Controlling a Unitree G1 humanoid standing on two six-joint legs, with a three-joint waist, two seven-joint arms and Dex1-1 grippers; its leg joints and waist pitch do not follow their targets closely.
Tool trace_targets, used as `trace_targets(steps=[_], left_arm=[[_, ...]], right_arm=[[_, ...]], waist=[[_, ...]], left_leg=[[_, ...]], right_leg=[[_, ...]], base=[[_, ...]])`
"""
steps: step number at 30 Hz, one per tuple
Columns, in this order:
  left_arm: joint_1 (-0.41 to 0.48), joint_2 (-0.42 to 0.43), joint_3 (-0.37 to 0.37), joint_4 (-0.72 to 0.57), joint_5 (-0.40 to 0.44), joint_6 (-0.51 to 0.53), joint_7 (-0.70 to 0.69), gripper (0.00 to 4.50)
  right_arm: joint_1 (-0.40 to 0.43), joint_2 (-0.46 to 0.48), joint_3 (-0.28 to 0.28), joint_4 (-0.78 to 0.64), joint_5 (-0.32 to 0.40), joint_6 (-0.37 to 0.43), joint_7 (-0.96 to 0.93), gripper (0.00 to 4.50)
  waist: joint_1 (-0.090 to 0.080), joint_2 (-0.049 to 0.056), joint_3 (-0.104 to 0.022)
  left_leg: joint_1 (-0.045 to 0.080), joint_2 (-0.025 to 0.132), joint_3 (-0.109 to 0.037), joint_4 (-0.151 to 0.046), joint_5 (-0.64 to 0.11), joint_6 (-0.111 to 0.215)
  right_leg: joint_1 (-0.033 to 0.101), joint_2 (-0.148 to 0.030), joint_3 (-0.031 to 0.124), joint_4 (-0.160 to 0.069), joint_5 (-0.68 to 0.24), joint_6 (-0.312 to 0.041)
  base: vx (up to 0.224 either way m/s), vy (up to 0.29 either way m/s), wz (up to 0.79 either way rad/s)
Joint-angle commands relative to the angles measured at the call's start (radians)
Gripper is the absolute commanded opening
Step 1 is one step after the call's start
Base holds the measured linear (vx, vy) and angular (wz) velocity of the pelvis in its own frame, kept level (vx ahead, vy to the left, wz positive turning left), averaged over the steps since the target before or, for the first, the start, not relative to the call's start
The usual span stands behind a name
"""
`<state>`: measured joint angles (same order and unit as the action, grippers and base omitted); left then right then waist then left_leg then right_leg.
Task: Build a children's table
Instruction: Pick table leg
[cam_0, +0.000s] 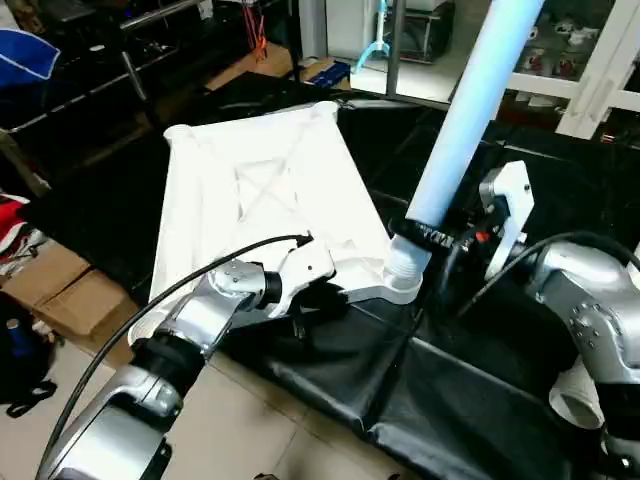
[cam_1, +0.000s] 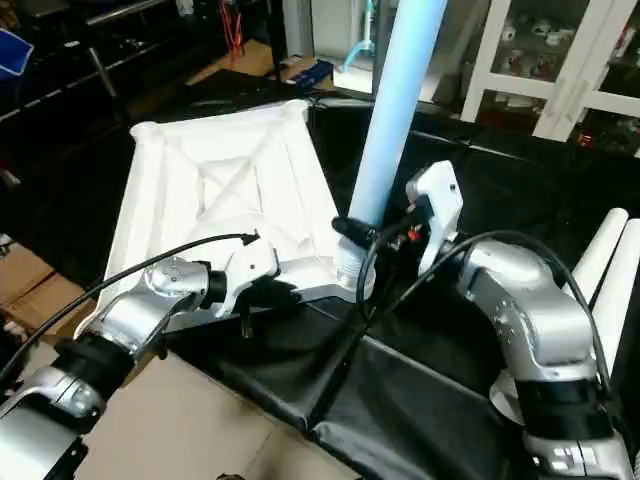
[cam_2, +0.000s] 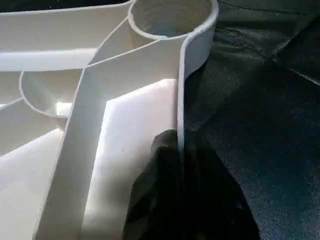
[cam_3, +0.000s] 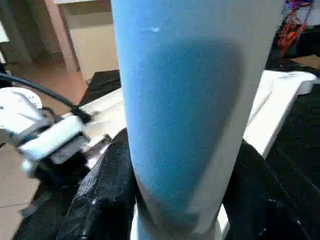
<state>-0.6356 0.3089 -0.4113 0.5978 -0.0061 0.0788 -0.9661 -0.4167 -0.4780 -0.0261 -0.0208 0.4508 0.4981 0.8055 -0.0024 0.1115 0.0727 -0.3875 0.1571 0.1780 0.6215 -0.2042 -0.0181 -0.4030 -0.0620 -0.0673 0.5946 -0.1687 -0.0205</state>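
Bright overhead light glares off the tabletop (cam_0: 260, 190), black cloth (cam_0: 450, 400) stays dim, wrist views blur up close

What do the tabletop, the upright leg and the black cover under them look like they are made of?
Tabletop: white moulded plastic by the look, with thin ribs and a round socket, semi-gloss. Leg: a smooth, seamless pale tube, probably plastic too. Cover: black wrinkled sheet with a sheen, possibly vinyl or coated fabric.

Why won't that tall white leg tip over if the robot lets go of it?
It might. The leg stands tall and leans a bit, with just its bottom end in the corner socket, so it looks top-heavy. The right gripper is clamped round it near the bottom. It is a smooth round tube, so lying flat it would probably roll.
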Motion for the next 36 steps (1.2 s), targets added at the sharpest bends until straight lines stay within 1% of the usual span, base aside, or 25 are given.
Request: trace_targets(steps=[1,2,3,4,5,7,8,9,10,13,16,20,22,28,30,33,34,36], left_arm=[[0.047,0.03,-0.004,0.004,0.003,0.041,-0.025,0.0],[0.058,0.031,0.002,-0.009,-0.01,0.037,-0.037,0.0],[0.073,0.025,0.021,-0.018,-0.034,0.029,-0.045,0.0],[0.075,0.024,0.022,-0.02,-0.035,0.029,-0.045,0.0],[0.089,0.023,0.024,-0.04,-0.042,0.03,-0.049,0.0],[0.103,0.028,0.02,-0.074,-0.044,0.043,-0.063,0.0],[0.108,0.03,0.019,-0.085,-0.043,0.049,-0.064,0.0],[0.109,0.032,0.021,-0.09,-0.039,0.054,-0.064,0.0],[0.109,0.032,0.021,-0.09,-0.039,0.054,-0.064,0.0],[0.107,0.034,0.033,-0.09,-0.032,0.048,-0.049,0.0],[0.109,0.035,0.04,-0.094,-0.028,0.046,-0.047,0.0],[0.116,0.037,0.046,-0.11,-0.02,0.055,-0.037,0.0],[0.116,0.037,0.046,-0.111,-0.02,0.055,-0.037,0.0],[0.117,0.035,0.046,-0.113,-0.017,0.056,-0.038,0.0],[0.118,0.032,0.047,-0.116,-0.014,0.059,-0.039,0.0],[0.117,0.03,0.046,-0.116,-0.013,0.06,-0.04,0.0],[0.118,0.029,0.046,-0.117,-0.013,0.06,-0.04,0.0],[0.118,0.029,0.046,-0.118,-0.014,0.061,-0.041,0.0]], right_arm=[[-0.015,0.017,0.01,0.014,-0.009,-0.021,-0.008,1.86],[-0.017,0.024,0.009,0.025,-0.011,-0.029,-0.009,1.86],[-0.021,0.042,0.01,0.057,-0.018,-0.05,-0.011,1.86],[-0.021,0.044,0.01,0.062,-0.019,-0.053,-0.011,1.86],[-0.02,0.056,0.014,0.088,-0.024,-0.069,-0.01,1.86],[-0.021,0.062,0.021,0.111,-0.028,-0.079,-0.003,1.86],[-0.02,0.063,0.027,0.118,-0.03,-0.084,0.006,1.86],[-0.023,0.064,0.034,0.131,-0.034,-0.093,0.017,1.86],[-0.023,0.064,0.034,0.131,-0.034,-0.093,0.017,1.86],[-0.019,0.056,0.047,0.133,-0.04,-0.089,0.049,1.86],[-0.009,0.044,0.058,0.132,-0.046,-0.085,0.066,1.86],[0.009,0.028,0.079,0.125,-0.057,-0.09,0.084,1.86],[0.014,0.023,0.08,0.127,-0.064,-0.098,0.088,1.86],[0.026,0.018,0.074,0.138,-0.067,-0.098,0.089,1.86],[0.033,0.022,0.07,0.143,-0.062,-0.082,0.083,1.86],[0.038,0.028,0.065,0.167,-0.073,-0.085,0.063,1.86],[0.038,0.033,0.062,0.174,-0.072,-0.081,0.054,1.86],[0.037,0.039,0.054,0.178,-0.064,-0.069,0.044,1.86]], waist=[[0.005,-0.027,-0.065],[0.004,-0.026,-0.068],[0.006,-0.025,-0.069],[0.004,-0.029,-0.071],[0.005,-0.028,-0.072],[0.007,-0.03,-0.07],[0.009,-0.029,-0.071],[0.009,-0.033,-0.073],[0.012,-0.029,-0.071],[0.013,-0.03,-0.071],[0.013,-0.032,-0.071],[0.013,-0.035,-0.072],[0.013,-0.034,-0.071],[0.012,-0.033,-0.072],[0.012,-0.032,-0.072],[0.012,-0.032,-0.071],[0.011,-0.031,-0.07],[0.01,-0.033,-0.069]], left_leg=[[0.009,0.07,-0.036,-0.082,-0.148,0.091],[0.005,0.069,-0.036,-0.079,-0.119,0.104],[0.007,0.069,-0.035,-0.078,-0.102,0.115],[0.006,0.068,-0.034,-0.076,-0.088,0.129],[0.007,0.068,-0.033,-0.074,-0.082,0.134],[0.007,0.068,-0.031,-0.075,-0.076,0.143],[0.008,0.068,-0.031,-0.075,-0.069,0.147],[0.009,0.068,-0.029,-0.074,-0.065,0.15],[0.01,0.069,-0.03,-0.075,-0.069,0.151],[0.01,0.071,-0.031,-0.076,-0.074,0.146],[0.012,0.07,-0.03,-0.076,-0.076,0.145],[0.008,0.068,-0.029,-0.073,-0.065,0.15],[0.01,0.068,-0.028,-0.073,-0.066,0.15],[0.011,0.068,-0.029,-0.072,-0.065,0.155],[0.01,0.068,-0.029,-0.072,-0.061,0.159],[0.01,0.069,-0.029,-0.072,-0.06,0.161],[0.011,0.069,-0.029,-0.073,-0.065,0.16],[0.011,0.068,-0.03,-0.074,-0.071,0.155]], right_leg=[[0.048,-0.094,0.051,-0.075,-0.256,-0.203],[0.052,-0.096,0.051,-0.069,-0.217,-0.214],[0.05,-0.095,0.05,-0.066,-0.184,-0.226],[0.053,-0.095,0.05,-0.065,-0.156,-0.233],[0.053,-0.096,0.05,-0.064,-0.149,-0.236],[0.054,-0.096,0.049,-0.064,-0.16,-0.234],[0.054,-0.095,0.049,-0.065,-0.167,-0.233],[0.054,-0.092,0.048,-0.065,-0.171,-0.23],[0.052,-0.092,0.048,-0.065,-0.185,-0.228],[0.053,-0.091,0.047,-0.065,-0.203,-0.221],[0.052,-0.091,0.049,-0.065,-0.203,-0.22],[0.054,-0.092,0.049,-0.065,-0.201,-0.217],[0.052,-0.092,0.049,-0.066,-0.212,-0.214],[0.052,-0.09,0.049,-0.066,-0.205,-0.216],[0.052,-0.09,0.048,-0.065,-0.197,-0.217],[0.052,-0.09,0.048,-0.065,-0.195,-0.218],[0.051,-0.089,0.048,-0.067,-0.202,-0.219],[0.052,-0.09,0.048,-0.067,-0.211,-0.217]], base=[[0.0,0.0,0.0],[0.0,0.0,0.0],[0.0,0.0,0.0],[0.0,0.0,0.0],[0.0,0.0,0.0],[0.0,0.0,0.0],[0.0,0.0,0.0],[0.0,0.0,0.0],[0.0,0.0,0.0],[0.0,0.0,0.0],[0.0,0.0,0.0],[0.0,0.0,0.0],[0.0,0.0,0.0],[0.0,0.0,0.0],[0.0,0.0,0.0],[0.0,0.0,0.0],[0.0,0.0,0.0],[0.0,0.0,0.0]])
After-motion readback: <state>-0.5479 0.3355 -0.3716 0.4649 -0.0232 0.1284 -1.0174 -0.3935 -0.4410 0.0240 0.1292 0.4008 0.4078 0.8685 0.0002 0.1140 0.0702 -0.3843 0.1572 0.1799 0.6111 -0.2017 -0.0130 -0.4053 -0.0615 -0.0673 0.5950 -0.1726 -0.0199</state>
